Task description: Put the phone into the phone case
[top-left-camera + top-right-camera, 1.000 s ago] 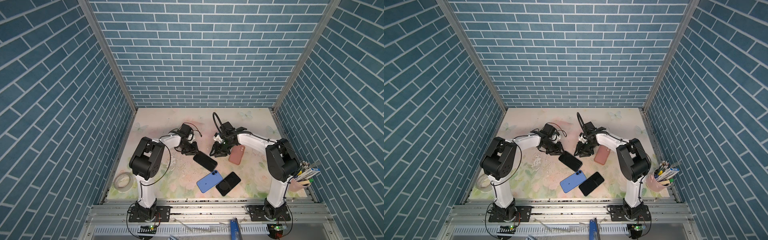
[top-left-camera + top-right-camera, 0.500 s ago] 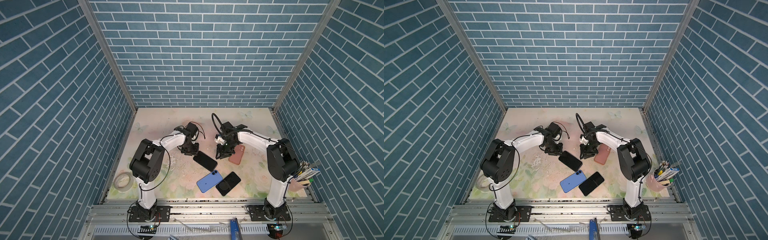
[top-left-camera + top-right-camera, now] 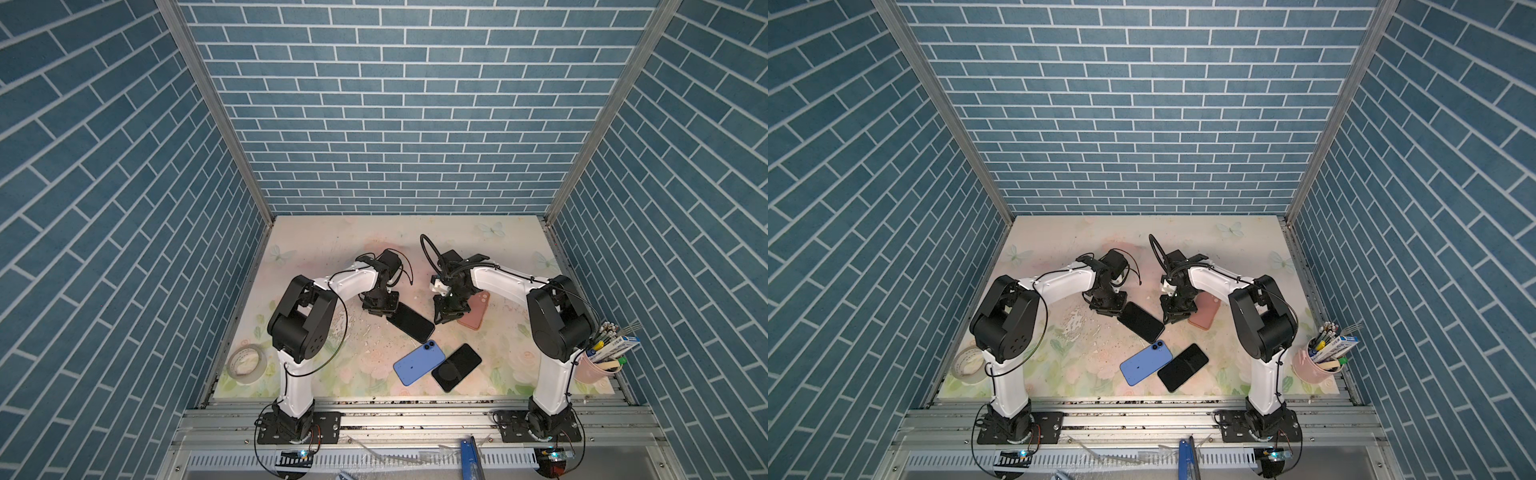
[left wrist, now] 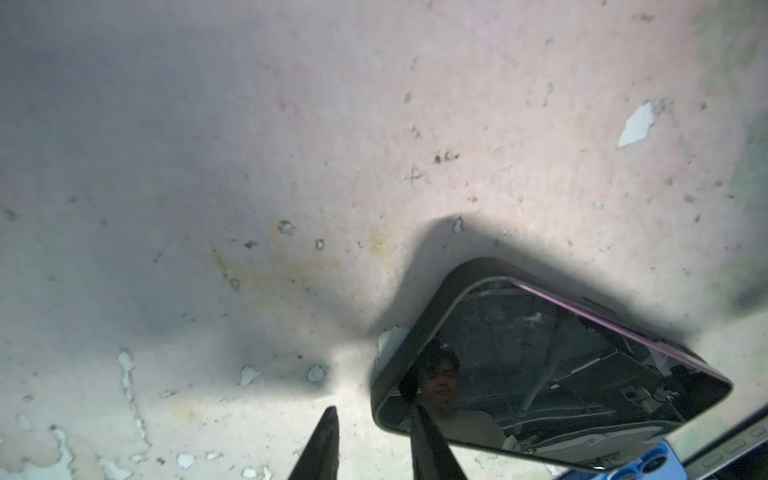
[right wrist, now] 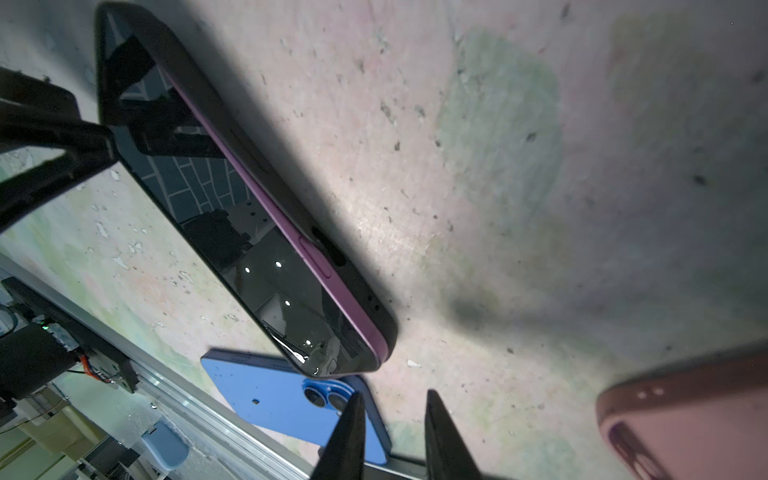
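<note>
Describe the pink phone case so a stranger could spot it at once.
Start at the floral table and follow the right arm to its gripper. The pink phone case lies flat just beside it, toward the pen cup. It is the only pink slab; the neighbours are black or blue.

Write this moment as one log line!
left gripper: open, at phone end | right gripper: open, empty, beside pink case | phone: purple edge showing

Two arms [image 3: 353,282] [image 3: 503,284], three phones [image 3: 411,322] [image 3: 417,363] [image 3: 456,367], one pink case [image 3: 473,316], one tape roll [image 3: 245,365], one pen cup [image 3: 592,370]
</note>
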Controlling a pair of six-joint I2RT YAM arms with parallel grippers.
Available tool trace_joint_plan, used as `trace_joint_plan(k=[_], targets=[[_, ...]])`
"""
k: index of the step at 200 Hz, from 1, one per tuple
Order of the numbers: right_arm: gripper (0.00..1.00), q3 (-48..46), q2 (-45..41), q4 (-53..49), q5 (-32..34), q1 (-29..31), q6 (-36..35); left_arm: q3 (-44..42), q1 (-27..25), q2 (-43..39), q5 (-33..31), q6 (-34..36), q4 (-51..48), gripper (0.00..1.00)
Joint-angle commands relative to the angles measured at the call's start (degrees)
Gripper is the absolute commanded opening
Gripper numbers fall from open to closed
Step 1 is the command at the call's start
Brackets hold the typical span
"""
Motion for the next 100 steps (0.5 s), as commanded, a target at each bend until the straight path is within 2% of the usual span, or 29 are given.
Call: trace_joint_plan(k=[1,66,100], targets=[[0.26,-1.5,0.9,1.0,1.8,0.7,0.3,-0.4,-1.1,1.4,-2.2,0.7,-2.5,0.32],[0.19,-4.5,0.7,6.1,0.3,1.3,1.8,-0.7,-1.9,1.9,-2.1,-0.5,-1.9,0.31],[0.19,-5.4,-0.1,8.7,0.7,1.5,2.9,-0.8,-2.0,2.4,-1.7,-0.9,-1.4,0.31]])
